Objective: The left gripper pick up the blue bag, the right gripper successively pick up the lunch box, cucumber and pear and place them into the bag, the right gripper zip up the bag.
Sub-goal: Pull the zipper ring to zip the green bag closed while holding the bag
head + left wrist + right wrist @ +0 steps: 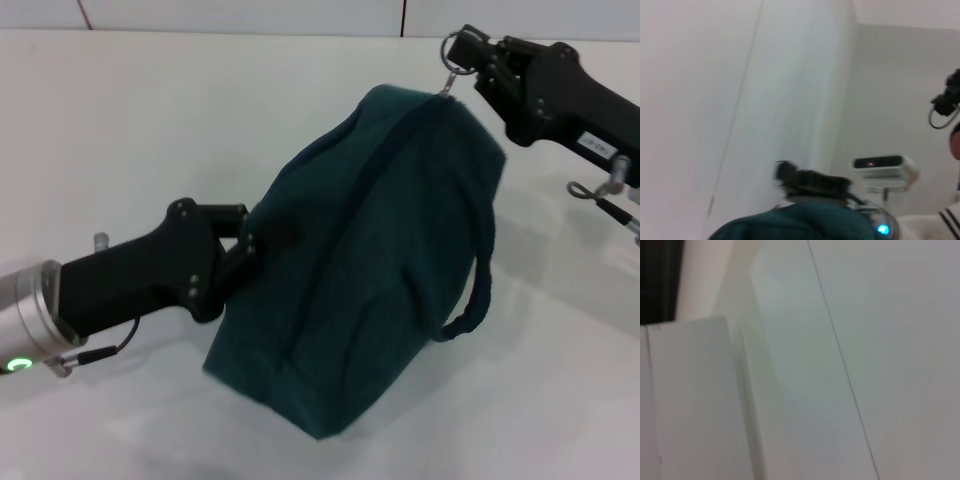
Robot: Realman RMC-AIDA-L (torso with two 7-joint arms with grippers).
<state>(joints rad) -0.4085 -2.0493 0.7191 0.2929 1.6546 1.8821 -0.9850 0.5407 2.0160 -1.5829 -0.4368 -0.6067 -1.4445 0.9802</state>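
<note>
The blue bag (370,260) hangs tilted above the white table (130,130), its zip line running up to the top corner and looking closed. My left gripper (247,243) is shut on the bag's fabric at its left side. At the bag's upper right corner, my right gripper (467,52) is shut on the ring zip pull (455,50). One loop handle (478,290) droops on the right side. In the left wrist view the bag (805,225) fills the lower edge, with the right gripper (810,181) dark beyond it. The lunch box, cucumber and pear are out of view.
A metal cable loop (598,196) hangs under the right arm at the right edge. The left wrist view shows a white device (885,167) on a stand and part of a person (954,140). The right wrist view holds only pale surfaces.
</note>
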